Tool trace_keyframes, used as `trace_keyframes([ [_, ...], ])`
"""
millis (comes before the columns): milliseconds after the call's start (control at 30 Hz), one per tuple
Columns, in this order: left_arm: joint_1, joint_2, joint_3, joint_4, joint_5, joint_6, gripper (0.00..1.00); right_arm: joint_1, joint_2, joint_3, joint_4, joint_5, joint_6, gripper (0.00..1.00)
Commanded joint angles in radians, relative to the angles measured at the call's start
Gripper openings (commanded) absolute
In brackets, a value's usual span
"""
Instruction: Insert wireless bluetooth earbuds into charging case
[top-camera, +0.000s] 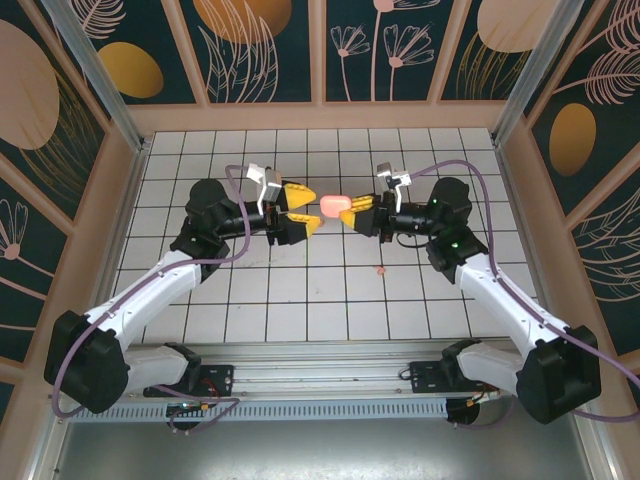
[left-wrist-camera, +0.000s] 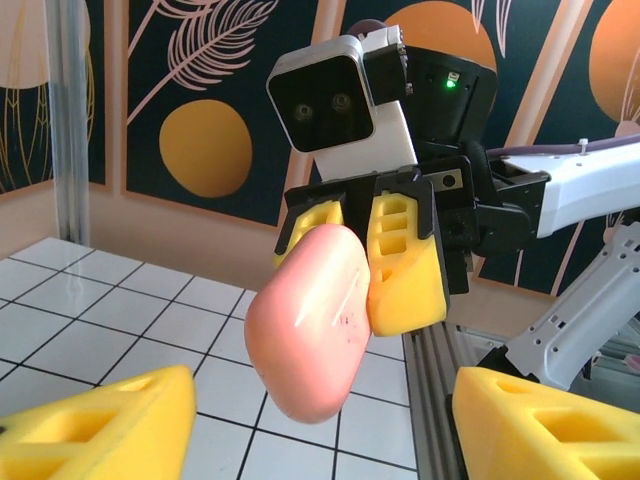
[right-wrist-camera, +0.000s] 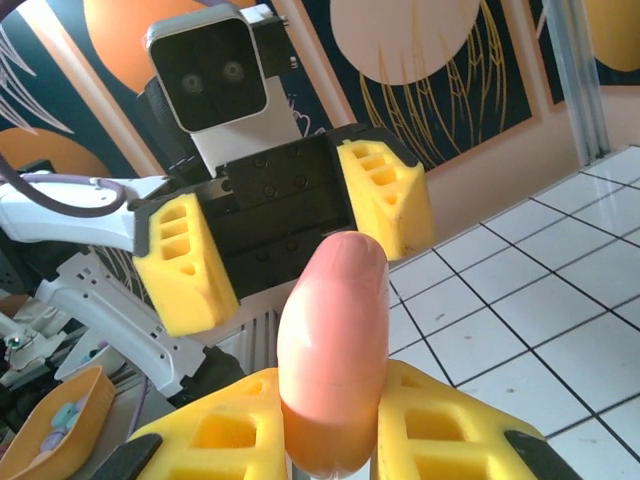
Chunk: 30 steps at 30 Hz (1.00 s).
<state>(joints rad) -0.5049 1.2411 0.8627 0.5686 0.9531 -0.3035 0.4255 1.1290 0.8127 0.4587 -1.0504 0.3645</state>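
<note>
Charging case (top-camera: 334, 204) midair, right end effector (top-camera: 352, 213) gripping

Right gripper (right-wrist-camera: 335, 420) clamps the upright pink charging case (right-wrist-camera: 335, 330); left gripper (right-wrist-camera: 288, 225) faces it, 2 fingers (right-wrist-camera: 185, 265) spread.

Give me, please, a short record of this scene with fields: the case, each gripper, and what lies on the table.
case: pink case, lid looks closed, held in the air above the table
right gripper: right gripper shut on the case
left gripper: left gripper open, pointed at the case, no contact seen
table: white tiled table
loose item: small pink piece on the tiles near the right arm, perhaps an earbud
tray: orange tray holding small pieces
</note>
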Motion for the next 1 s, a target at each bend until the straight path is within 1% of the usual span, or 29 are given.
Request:
trace_keyframes([
  [0, 0.003, 0.007, 0.036, 0.026, 0.051, -0.014, 0.64, 0.015, 0.009, 0.041, 0.079, -0.038, -0.001, 0.17],
  [200, 0.003, 0.008, 0.041, 0.024, 0.069, -0.022, 0.58, 0.033, 0.023, 0.06, 0.093, -0.051, 0.002, 0.18],
  [433, 0.003, 0.006, 0.046, 0.03, 0.081, -0.036, 0.45, 0.058, 0.039, 0.073, 0.118, -0.049, 0.01, 0.18],
  [500, 0.003, 0.004, 0.047, 0.03, 0.082, -0.037, 0.42, 0.064, 0.043, 0.077, 0.123, -0.048, 0.01, 0.18],
  [733, 0.0, 0.0, 0.061, -0.018, 0.091, -0.009, 0.29, 0.073, 0.052, 0.084, 0.122, -0.042, 0.004, 0.18],
  [967, 0.0, -0.012, 0.071, -0.056, 0.087, 0.023, 0.19, 0.074, 0.048, 0.079, 0.091, -0.025, -0.016, 0.18],
])
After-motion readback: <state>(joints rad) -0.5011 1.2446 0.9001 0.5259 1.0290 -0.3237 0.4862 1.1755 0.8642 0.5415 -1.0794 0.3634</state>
